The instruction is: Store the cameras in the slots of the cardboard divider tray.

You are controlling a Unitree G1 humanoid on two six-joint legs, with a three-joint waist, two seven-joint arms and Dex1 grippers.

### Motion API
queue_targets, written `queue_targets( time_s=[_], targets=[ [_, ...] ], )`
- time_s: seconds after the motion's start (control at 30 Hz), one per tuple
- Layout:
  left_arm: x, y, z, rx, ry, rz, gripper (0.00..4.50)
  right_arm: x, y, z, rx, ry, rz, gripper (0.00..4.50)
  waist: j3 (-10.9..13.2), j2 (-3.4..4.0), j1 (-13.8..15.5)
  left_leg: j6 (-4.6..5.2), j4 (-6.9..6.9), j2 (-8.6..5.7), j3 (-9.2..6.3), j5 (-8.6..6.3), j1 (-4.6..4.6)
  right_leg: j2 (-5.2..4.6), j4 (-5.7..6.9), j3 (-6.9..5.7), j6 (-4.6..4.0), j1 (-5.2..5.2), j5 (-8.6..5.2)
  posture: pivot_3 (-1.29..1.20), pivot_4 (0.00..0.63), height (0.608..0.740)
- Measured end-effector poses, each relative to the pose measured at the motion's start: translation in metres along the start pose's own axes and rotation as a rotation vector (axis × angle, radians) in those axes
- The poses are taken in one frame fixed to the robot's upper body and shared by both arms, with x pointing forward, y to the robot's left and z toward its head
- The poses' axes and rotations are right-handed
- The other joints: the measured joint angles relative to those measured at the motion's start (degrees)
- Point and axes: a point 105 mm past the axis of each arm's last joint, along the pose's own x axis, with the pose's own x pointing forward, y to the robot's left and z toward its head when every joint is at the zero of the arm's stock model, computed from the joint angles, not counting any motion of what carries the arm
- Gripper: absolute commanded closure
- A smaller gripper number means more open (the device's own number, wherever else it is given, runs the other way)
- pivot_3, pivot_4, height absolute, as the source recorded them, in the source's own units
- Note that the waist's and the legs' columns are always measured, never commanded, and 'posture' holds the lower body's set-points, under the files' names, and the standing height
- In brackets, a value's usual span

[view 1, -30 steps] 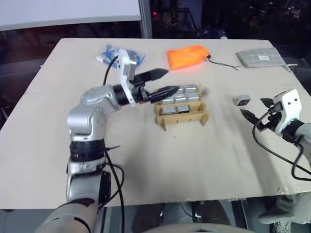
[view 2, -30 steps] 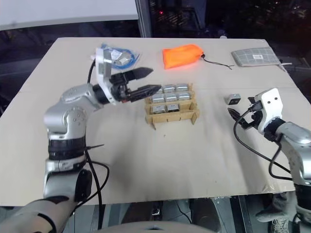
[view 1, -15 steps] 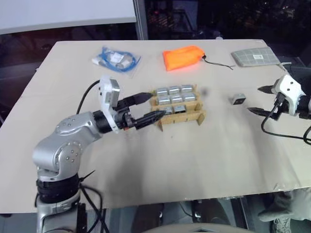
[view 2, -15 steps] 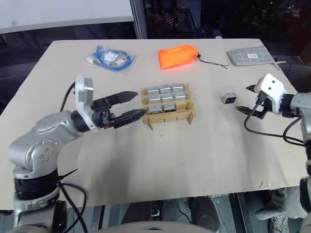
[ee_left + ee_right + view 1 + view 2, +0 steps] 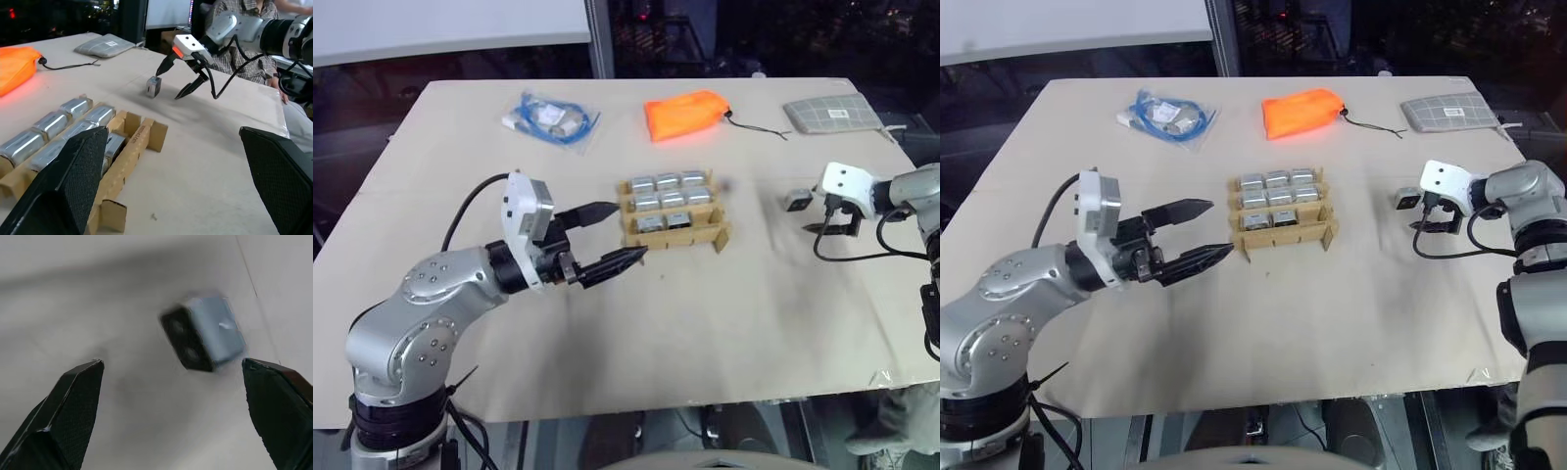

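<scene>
Right pincer is apart, empty, angled down at the loose camera on the right side of the worktop. Camera sits on the worktop just beside my right fingertips, on their left-far side, not touching as far as I can tell. In the right wrist view it lies ahead between the two fingers, closer to the right-hand one, dark lens face turned toward the pincer and skewed, so the cube isn't square to the jaws. No real long axis on a cube; what matters is squaring the jaws to two flat sides.

Left pincer is also apart and empty, held level, tips just left of the cardboard divider tray near the centre of the worktop. It's well away from the loose camera, so the right arm is the one for this pick.

Tray: far and middle rows look full with stored cameras. Near row is hard to read. I see two cameras in it, and the right-hand slot looks open in the left wrist view, but the cardboard walls hide its bottom.

Not task items: orange pouch, grey gridded pad, bagged blue cable along the far edge. A person sits beyond the worktop in the left wrist view.
</scene>
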Motion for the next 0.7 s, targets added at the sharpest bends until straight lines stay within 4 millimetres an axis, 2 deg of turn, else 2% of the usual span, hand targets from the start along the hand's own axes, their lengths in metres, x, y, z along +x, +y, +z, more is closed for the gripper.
queue_targets(
  time_s=[0.47,0.7],
  targets=[
    [-0.002,-0.003,0.0,0.012,-0.001,0.03,0.05,0.01,-0.007,0.015,-0.095,-0.006,-0.058,0.0,0.0,0.02,0.0,-0.02,-0.01,-0.02,-0.02,0.01,0.0,0.0,0.0,-0.01,0.0,0.0,0.0,0.0,0.15,0.74],
    [-0.003,-0.001,0.0,0.015,-0.008,0.049,0.05,0.015,-0.002,0.015,-0.104,0.007,-0.034,0.0,0.0,0.02,0.0,-0.02,-0.02,-0.01,-0.01,0.01,-0.01,0.0,0.0,-0.01,0.0,0.0,0.0,0.0,0.15,0.74]
  ],
)
